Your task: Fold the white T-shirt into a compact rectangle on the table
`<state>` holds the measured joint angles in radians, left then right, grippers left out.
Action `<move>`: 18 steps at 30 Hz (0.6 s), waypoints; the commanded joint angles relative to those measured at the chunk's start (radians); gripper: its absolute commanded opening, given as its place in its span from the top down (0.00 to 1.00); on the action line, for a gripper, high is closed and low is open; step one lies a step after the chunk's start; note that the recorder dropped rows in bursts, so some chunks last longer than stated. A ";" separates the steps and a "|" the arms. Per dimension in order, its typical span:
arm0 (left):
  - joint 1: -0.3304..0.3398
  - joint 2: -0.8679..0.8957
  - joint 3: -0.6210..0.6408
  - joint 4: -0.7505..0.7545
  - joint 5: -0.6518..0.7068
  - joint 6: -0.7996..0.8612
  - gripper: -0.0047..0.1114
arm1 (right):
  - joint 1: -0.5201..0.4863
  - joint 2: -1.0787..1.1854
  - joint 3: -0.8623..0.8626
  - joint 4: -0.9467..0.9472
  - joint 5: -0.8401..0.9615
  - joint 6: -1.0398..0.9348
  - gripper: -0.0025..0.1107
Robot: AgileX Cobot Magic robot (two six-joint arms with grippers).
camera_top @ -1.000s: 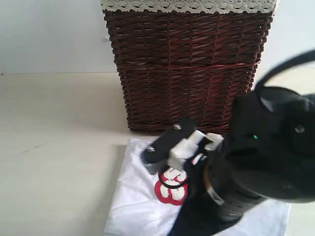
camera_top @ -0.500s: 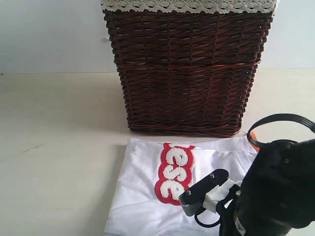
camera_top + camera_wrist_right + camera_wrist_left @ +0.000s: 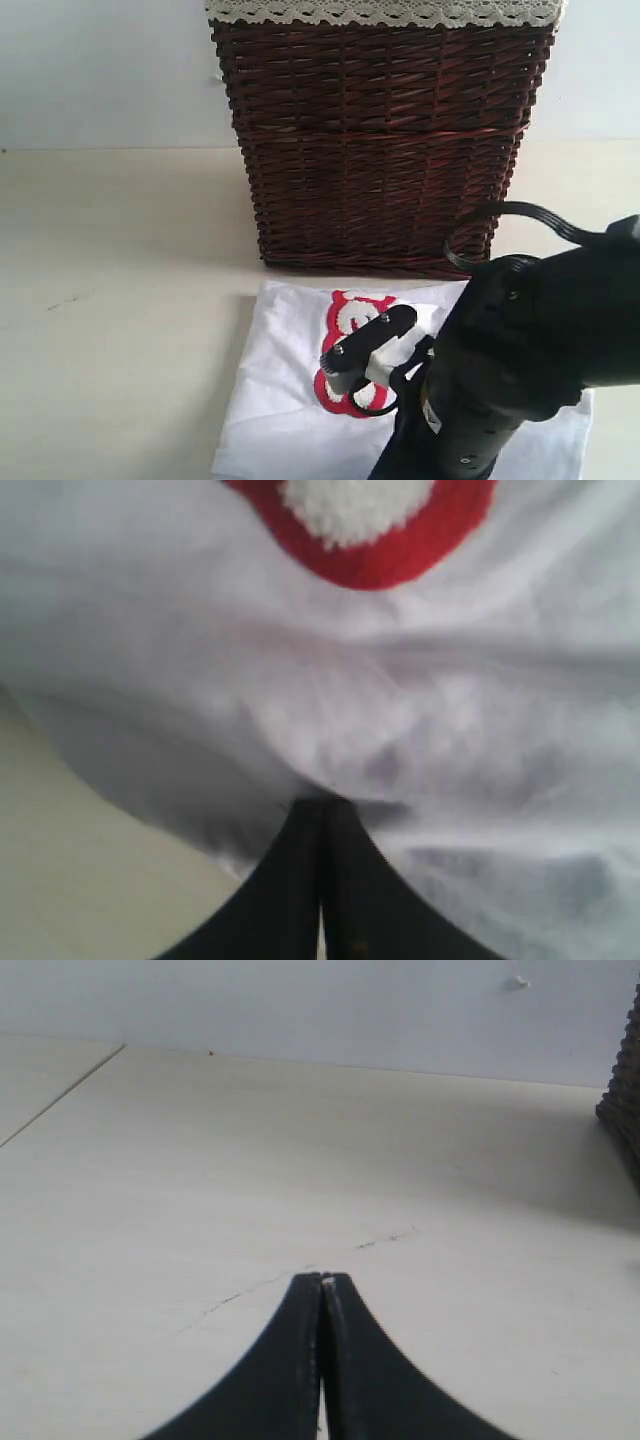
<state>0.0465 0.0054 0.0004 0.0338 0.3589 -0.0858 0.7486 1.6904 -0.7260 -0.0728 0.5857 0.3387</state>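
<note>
Well, my left gripper (image 3: pixel 322 1280) hangs clenched over the cream table (image 3: pixel 150 1160), white wall (image 3: pixel 300 1005) beyond. Likewise clenched, my right gripper (image 3: pixel 322 805) touches the white T-shirt (image 3: pixel 450 710).

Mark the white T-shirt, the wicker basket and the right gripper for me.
white T-shirt (image 3: pixel 275 385): exterior view, plain fabric left of the lettering.
wicker basket (image 3: pixel 380 150): exterior view, middle of its front wall.
right gripper (image 3: pixel 322 802): right wrist view, where the closed fingertips meet.
</note>
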 commanded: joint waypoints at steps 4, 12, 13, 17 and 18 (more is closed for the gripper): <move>0.002 -0.005 0.000 -0.001 -0.007 0.004 0.96 | -0.007 -0.173 -0.097 -0.259 0.125 0.166 0.98; 0.002 -0.005 0.000 -0.001 -0.007 0.004 0.96 | -0.051 -0.065 -0.025 -0.423 0.125 0.395 0.98; 0.002 -0.005 0.000 -0.001 -0.007 0.004 0.96 | -0.057 -0.036 -0.011 -0.411 0.088 0.386 0.98; 0.002 -0.005 0.000 -0.001 -0.007 0.004 0.96 | -0.070 0.044 0.007 -0.396 0.051 0.376 0.98; 0.002 -0.005 0.000 -0.001 -0.007 0.004 0.96 | -0.070 0.051 0.007 -0.398 0.054 0.371 0.98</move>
<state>0.0465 0.0054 0.0004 0.0338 0.3589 -0.0858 0.6854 1.7184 -0.7223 -0.4719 0.6609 0.7207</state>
